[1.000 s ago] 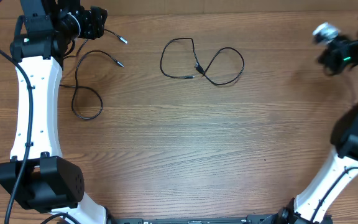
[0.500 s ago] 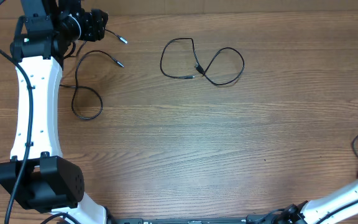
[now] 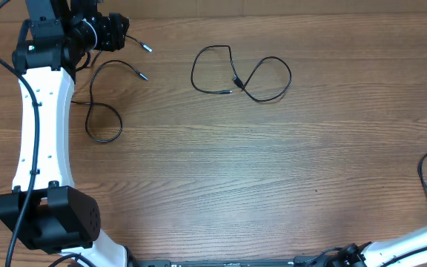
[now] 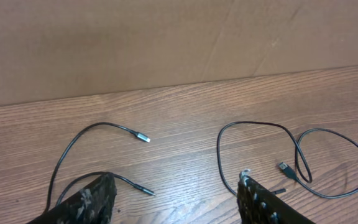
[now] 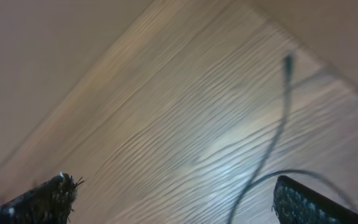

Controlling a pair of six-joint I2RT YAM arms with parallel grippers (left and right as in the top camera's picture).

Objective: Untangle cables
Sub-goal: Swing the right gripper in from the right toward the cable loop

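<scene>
Three thin black cables lie apart on the wooden table (image 3: pixel 236 178). One cable (image 3: pixel 141 75) loops at the far left, its silver-tipped plug (image 4: pixel 143 137) ahead of my left gripper. A second cable (image 3: pixel 237 78) forms a figure-eight at the top middle and also shows in the left wrist view (image 4: pixel 253 122). The third cable (image 3: pixel 420 169) curves in at the right edge. My left gripper (image 3: pixel 123 33) (image 4: pixel 176 199) hovers at the top left, open, holding nothing. In its wrist view my right gripper (image 5: pixel 173 199) is open wide above the blurred third cable (image 5: pixel 284 106); the overhead view does not show it.
The left arm's white link (image 3: pixel 43 126) and black base (image 3: pixel 47 219) stand along the left side. A piece of the right arm (image 3: pixel 414 241) shows at the bottom right. A brown board (image 4: pixel 166 43) backs the far table edge.
The right arm swung from the upper right out of the overhead view and its jaws opened. A cable has appeared at the right edge. The left arm stayed put.
</scene>
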